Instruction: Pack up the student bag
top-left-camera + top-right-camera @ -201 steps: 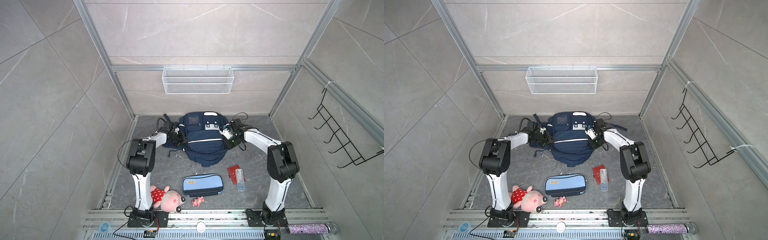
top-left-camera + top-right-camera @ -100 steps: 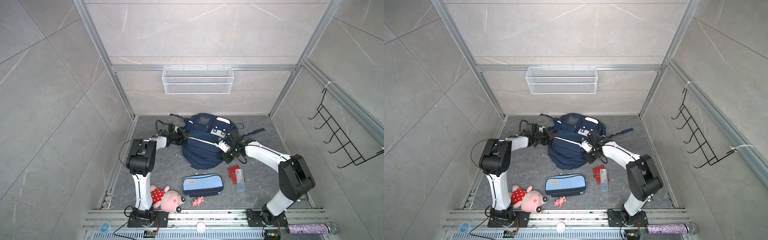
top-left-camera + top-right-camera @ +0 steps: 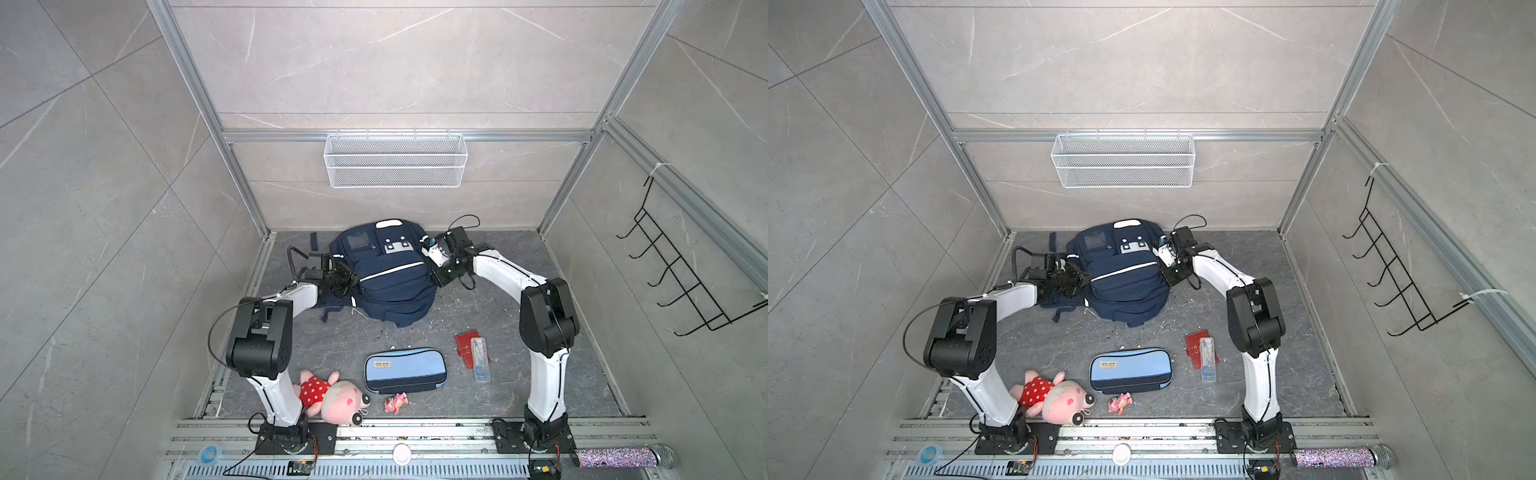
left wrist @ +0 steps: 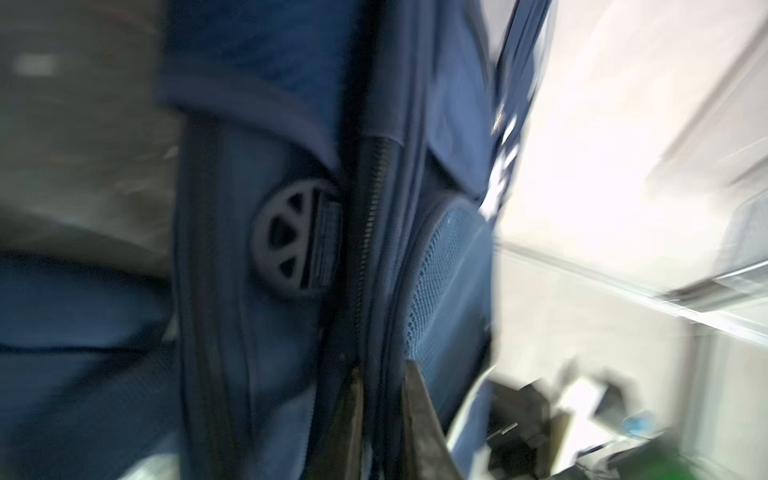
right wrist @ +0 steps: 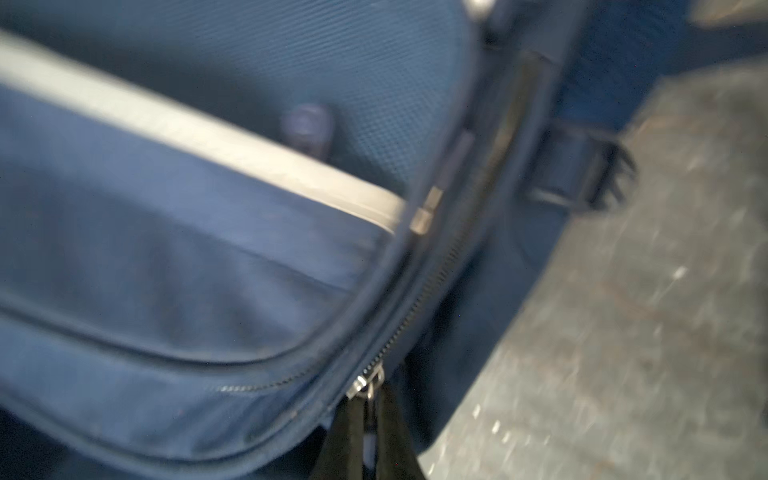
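- Nearest: plush pig [image 3: 332, 399] and pencil case [image 3: 405, 370], unpacked.
- Beyond: student bag [image 3: 390, 286], lying near the back wall [image 3: 395, 208].
- Right gripper [image 5: 370, 399] clenches its zip pull [image 5: 365, 384]; left gripper [image 4: 384, 374] straddles a seam [image 4: 376, 316], grip unclear.
- Likely unzipping; next, a steady pull along the zip.

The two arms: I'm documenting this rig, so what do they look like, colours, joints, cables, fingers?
The left arm and right arm match: white tubular links, boxy black joints, black bases on a rail. Thin black cables loop at each wrist. Fingers are slim, dark, tapered.
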Robot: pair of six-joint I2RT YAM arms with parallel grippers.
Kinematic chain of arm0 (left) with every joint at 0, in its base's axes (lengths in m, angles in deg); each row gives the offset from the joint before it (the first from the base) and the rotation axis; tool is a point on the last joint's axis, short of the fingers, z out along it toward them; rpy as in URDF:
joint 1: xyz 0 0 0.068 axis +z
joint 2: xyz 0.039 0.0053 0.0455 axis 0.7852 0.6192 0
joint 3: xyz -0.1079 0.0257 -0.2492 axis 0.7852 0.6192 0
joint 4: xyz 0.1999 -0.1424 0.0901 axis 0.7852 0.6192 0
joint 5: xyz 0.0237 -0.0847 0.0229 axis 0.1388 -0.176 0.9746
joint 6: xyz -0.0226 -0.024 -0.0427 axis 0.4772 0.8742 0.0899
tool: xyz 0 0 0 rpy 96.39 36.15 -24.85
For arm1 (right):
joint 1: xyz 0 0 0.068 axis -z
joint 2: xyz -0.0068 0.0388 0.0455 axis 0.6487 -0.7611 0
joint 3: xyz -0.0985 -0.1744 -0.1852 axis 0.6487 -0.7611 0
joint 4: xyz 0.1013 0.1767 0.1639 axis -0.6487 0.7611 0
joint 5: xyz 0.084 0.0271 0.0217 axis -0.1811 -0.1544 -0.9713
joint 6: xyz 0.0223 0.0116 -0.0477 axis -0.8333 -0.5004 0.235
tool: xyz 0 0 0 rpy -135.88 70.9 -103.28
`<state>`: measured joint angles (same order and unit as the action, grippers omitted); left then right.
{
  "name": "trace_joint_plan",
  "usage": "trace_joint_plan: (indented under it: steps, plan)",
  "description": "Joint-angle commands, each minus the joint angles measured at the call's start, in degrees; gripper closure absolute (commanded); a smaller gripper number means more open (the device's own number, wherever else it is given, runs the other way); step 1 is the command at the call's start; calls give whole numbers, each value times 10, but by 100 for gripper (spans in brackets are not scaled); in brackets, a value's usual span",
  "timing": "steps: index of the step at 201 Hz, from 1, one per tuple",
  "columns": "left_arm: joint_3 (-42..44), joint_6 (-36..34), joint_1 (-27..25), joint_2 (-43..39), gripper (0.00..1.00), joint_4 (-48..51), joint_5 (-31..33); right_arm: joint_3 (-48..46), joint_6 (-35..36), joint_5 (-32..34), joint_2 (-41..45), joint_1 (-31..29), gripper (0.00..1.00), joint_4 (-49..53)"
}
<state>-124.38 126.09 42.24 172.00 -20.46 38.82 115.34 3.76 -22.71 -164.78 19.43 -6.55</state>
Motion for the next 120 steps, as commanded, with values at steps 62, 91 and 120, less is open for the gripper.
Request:
trace_joint_plan:
  steps: [62, 91, 120]
  plan:
    - [-265, -584, -205, -17, 48, 485, 253, 107, -2, -57, -88, -3, 100, 5]
    - [-330, -599, -207, 42, 44, 489, 248, 105, -1, -59, -91, -3, 100, 5]
    - [-363, -610, -217, 96, 33, 455, 223, 103, 0, -59, -90, -3, 100, 5]
